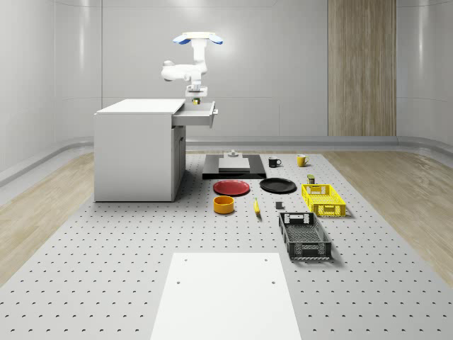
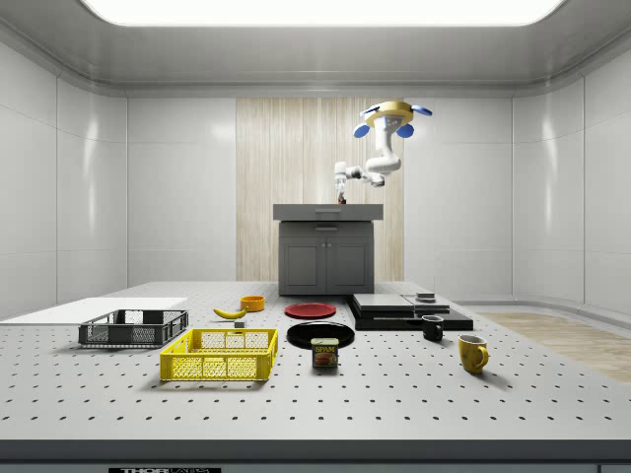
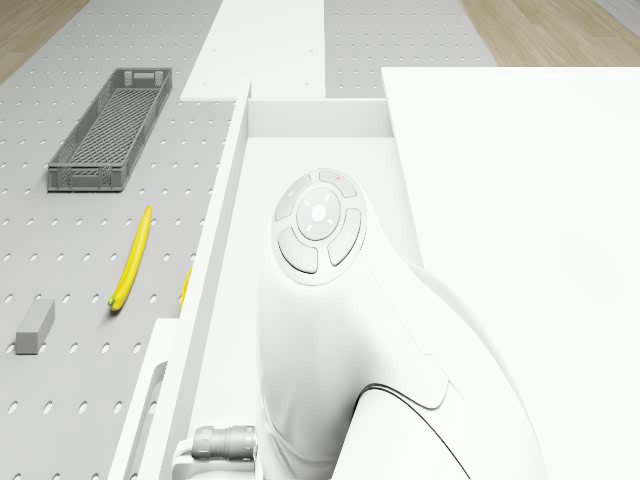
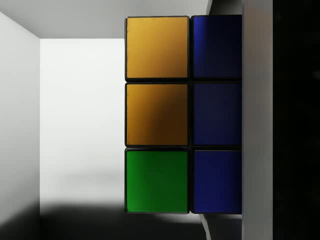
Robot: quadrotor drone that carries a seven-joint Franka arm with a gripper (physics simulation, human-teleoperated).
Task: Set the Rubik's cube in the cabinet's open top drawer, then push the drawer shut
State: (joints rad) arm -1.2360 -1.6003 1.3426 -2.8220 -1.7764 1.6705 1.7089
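While the drone [image 1: 199,38] hovers over the cabinet [image 1: 134,150], claw [image 1: 196,97] pinching Rubik's cube [image 4: 182,114] hangs above the open top drawer [image 1: 199,115]; next: lower, release.

Drone [image 1: 198,39] hovering aloft, arm [image 1: 185,71] folded beneath, wrist pointing down, gripper [image 1: 196,100] apparently clamping something between its fingers

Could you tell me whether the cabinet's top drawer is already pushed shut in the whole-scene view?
No, the top drawer juts out open from the cabinet, with the gripper just above it.
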